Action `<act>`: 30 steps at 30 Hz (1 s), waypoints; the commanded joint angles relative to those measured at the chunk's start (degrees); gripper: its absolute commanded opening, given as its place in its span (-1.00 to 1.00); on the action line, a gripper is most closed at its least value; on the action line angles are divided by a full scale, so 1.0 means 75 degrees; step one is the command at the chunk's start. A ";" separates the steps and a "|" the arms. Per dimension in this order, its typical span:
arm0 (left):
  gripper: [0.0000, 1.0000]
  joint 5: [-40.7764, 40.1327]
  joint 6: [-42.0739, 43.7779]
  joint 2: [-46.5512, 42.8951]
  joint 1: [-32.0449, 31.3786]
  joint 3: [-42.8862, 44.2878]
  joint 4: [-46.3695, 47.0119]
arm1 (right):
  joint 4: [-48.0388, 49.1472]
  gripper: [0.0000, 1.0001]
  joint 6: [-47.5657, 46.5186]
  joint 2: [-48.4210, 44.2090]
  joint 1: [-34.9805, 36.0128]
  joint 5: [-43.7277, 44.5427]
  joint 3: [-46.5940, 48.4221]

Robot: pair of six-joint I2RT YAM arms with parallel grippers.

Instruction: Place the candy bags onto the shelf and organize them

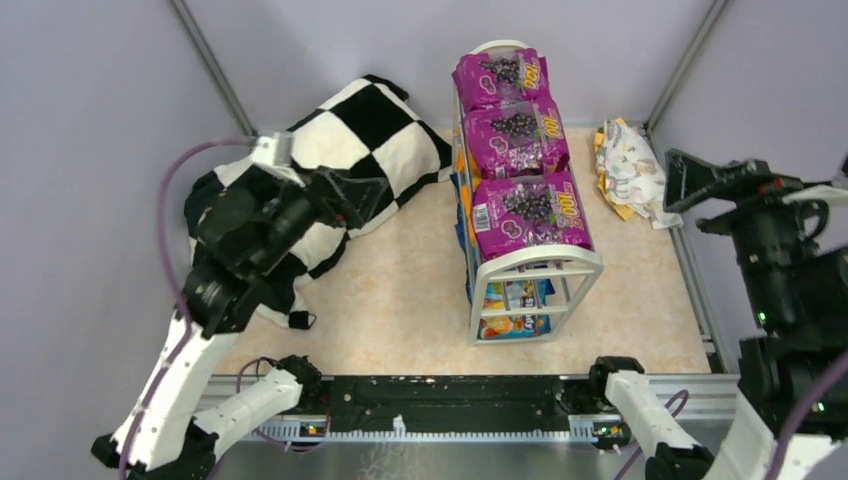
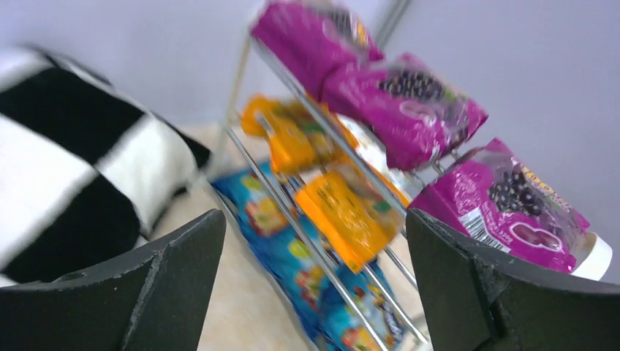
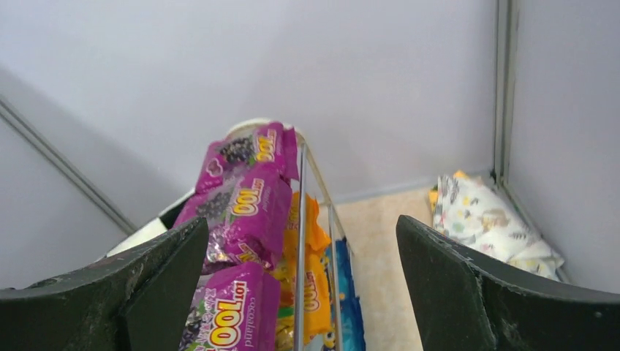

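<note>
3 purple bags (image 1: 520, 150) top the shelf (image 1: 535, 262), its long axis running near to far. Left gripper (image 1: 358, 196) and right gripper (image 1: 690, 183) flank it, both wide open, empty; no loose bag shows.

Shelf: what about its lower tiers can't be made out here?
Top view: purple bags cover the lower tiers of the shelf; count hidden.
Left wrist: blur makes the orange bags and blue bags unreadable.
Right wrist: bottom edge cuts off the lower tiers' near end.
</note>
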 commanded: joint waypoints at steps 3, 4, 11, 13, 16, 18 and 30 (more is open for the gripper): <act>0.98 -0.1474 0.2726 -0.1121 0.0006 0.1166 0.0290 | 0.0458 0.97 -0.0672 -0.0742 0.0765 0.1133 0.0101; 0.97 -0.1580 0.2982 -0.1341 0.0008 0.1201 0.0430 | 0.0578 0.97 -0.0728 -0.0916 0.0845 0.1192 0.0027; 0.98 -0.1985 0.4070 -0.2678 0.0005 0.0828 0.1568 | 0.1540 0.97 -0.1068 -0.2159 0.1364 0.2051 -0.1023; 0.97 -0.1985 0.4152 -0.2787 0.0011 0.0850 0.1592 | 0.1506 0.97 -0.1144 -0.2212 0.1438 0.2322 -0.1035; 0.97 -0.2203 0.4210 -0.2749 0.0003 0.1016 0.1465 | 0.1550 0.97 -0.1337 -0.2221 0.1569 0.2334 -0.1081; 0.97 -0.2383 0.4260 -0.2689 0.0005 0.1095 0.1426 | 0.1628 0.97 -0.1413 -0.2235 0.1645 0.2258 -0.1159; 0.97 -0.2917 0.4445 -0.2375 0.0008 0.1305 0.1355 | 0.2218 0.97 -0.1768 -0.2391 0.1951 0.2087 -0.1944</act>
